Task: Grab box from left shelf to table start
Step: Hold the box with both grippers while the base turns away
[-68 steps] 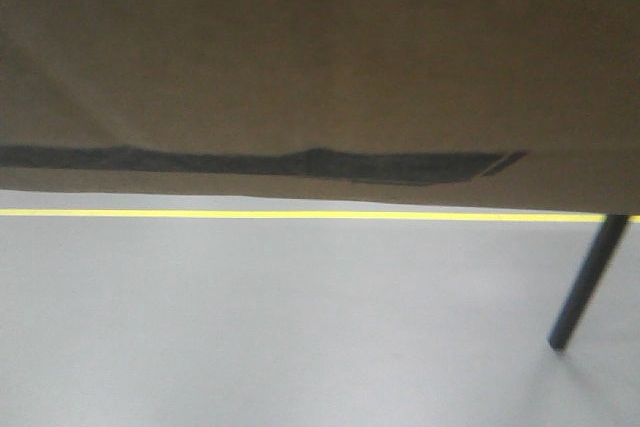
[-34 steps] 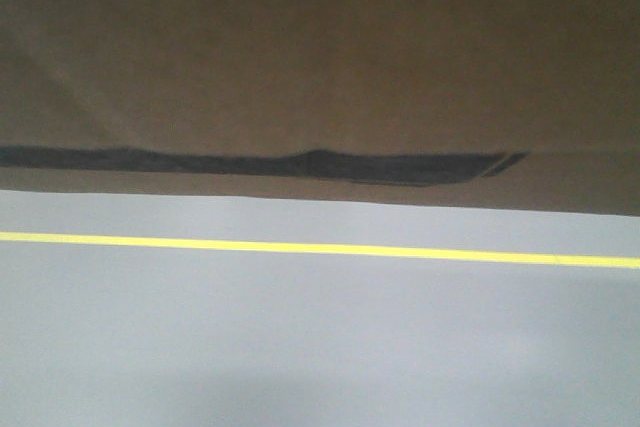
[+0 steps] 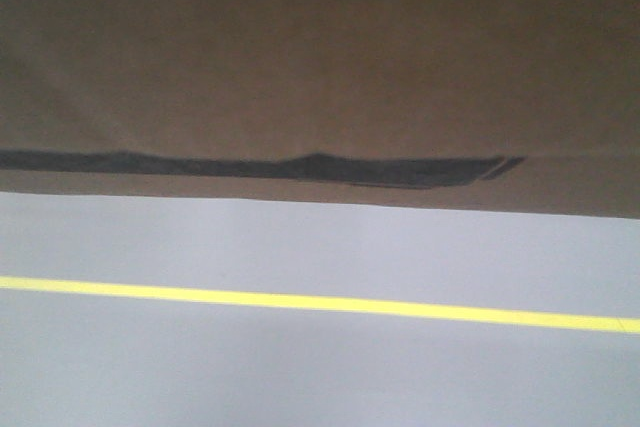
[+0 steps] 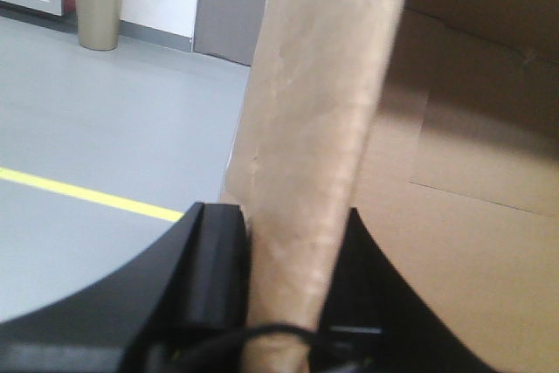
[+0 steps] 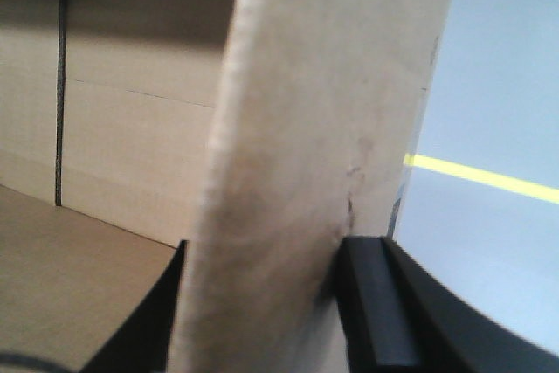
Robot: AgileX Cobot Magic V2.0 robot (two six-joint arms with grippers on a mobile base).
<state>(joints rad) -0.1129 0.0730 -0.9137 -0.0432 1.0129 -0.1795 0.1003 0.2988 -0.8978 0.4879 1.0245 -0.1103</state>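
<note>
Box point(image 3: 320, 57) matt brown cardboard; floor point(image 3: 300, 377) smooth grey; left hand point(image 4: 290, 281), right hand point(image 5: 271, 303) matt black plastic.

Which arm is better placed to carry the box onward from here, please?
Neither alone, I'd judge. The left gripper is shut on one upright cardboard panel of the box, and the right gripper clamps another panel likewise. With matching holds on a wide carton, both should carry it together.

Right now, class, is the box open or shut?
Open. Both wrist views look into the box; the left gripper and right gripper each pinch its edge.
</note>
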